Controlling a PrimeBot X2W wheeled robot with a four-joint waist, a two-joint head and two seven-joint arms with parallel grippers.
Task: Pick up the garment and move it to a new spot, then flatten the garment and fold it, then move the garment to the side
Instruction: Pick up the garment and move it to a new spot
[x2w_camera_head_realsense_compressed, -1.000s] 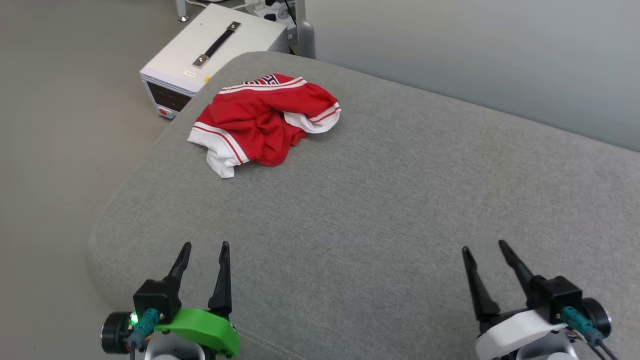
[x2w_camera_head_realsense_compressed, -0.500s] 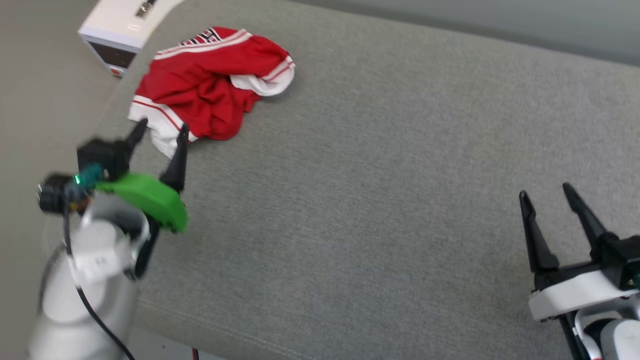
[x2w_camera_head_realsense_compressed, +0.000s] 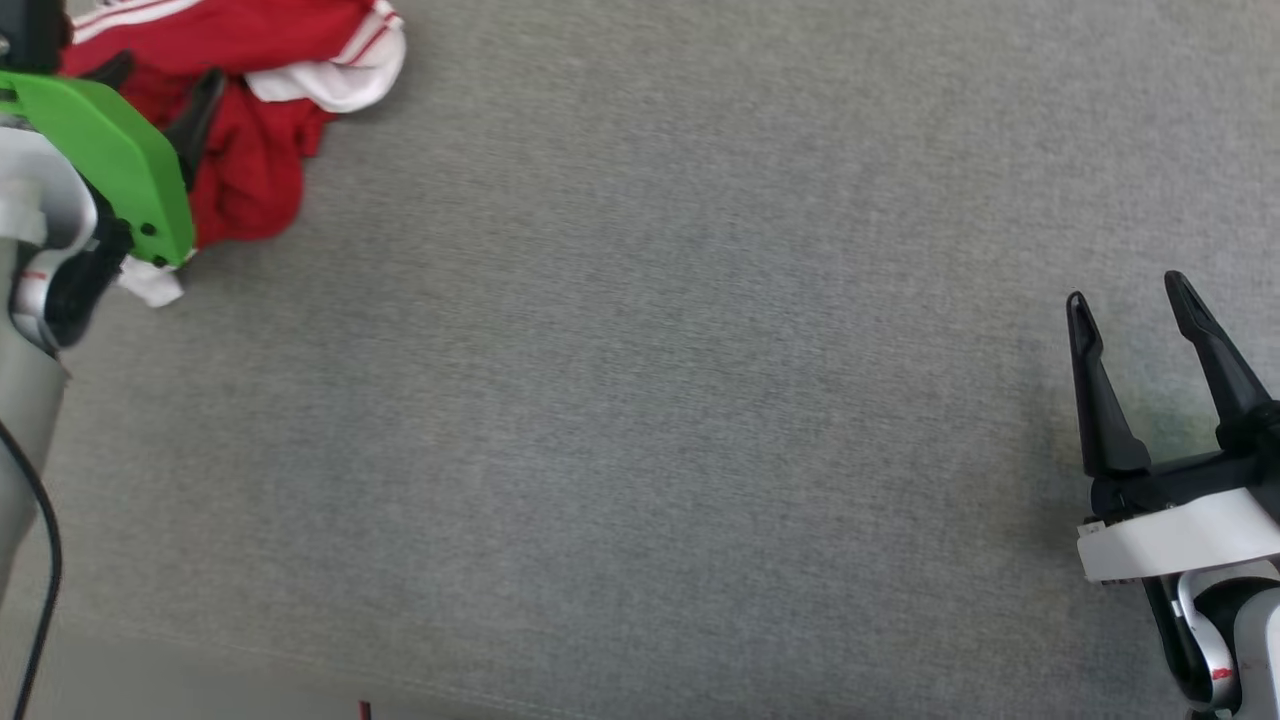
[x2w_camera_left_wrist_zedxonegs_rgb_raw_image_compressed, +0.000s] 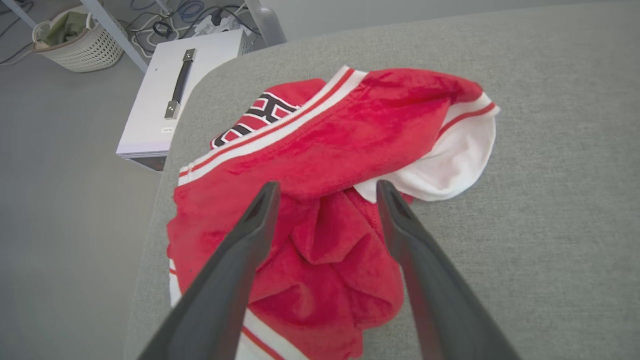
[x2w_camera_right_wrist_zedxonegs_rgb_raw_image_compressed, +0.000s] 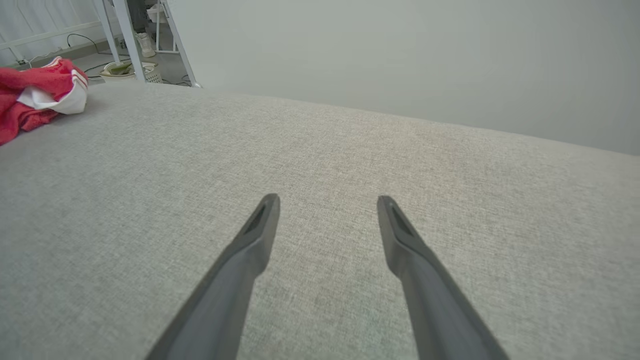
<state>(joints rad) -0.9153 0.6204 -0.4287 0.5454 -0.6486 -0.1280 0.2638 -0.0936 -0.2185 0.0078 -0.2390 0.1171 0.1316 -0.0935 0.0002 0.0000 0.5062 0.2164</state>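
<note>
The garment (x2w_camera_head_realsense_compressed: 255, 150) is a crumpled red heap with white cuffs and striped trim at the far left of the grey cushion (x2w_camera_head_realsense_compressed: 650, 350). In the left wrist view the garment (x2w_camera_left_wrist_zedxonegs_rgb_raw_image_compressed: 325, 145) shows black-and-white lettering at its far side. My left gripper (x2w_camera_head_realsense_compressed: 160, 78) hovers over the heap, open, its two fingers straddling the red folds (x2w_camera_left_wrist_zedxonegs_rgb_raw_image_compressed: 327, 184) with nothing clamped. My right gripper (x2w_camera_head_realsense_compressed: 1126, 288) is open over bare cushion at the right, far from the garment (x2w_camera_right_wrist_zedxonegs_rgb_raw_image_compressed: 30, 100), and its fingers (x2w_camera_right_wrist_zedxonegs_rgb_raw_image_compressed: 327, 198) hold nothing.
The cushion's left edge runs close beside the garment, with grey floor below it. A white box with a black handle (x2w_camera_left_wrist_zedxonegs_rgb_raw_image_compressed: 165, 100) stands on the floor beyond the corner. A wicker basket (x2w_camera_left_wrist_zedxonegs_rgb_raw_image_compressed: 75, 42), table legs and cables lie further back. A pale wall (x2w_camera_right_wrist_zedxonegs_rgb_raw_image_compressed: 400, 60) rises behind the cushion.
The head camera has tipped down and the picture has shifted. My left arm has reached forward until its open fingers are over the garment. The right gripper stays open.
</note>
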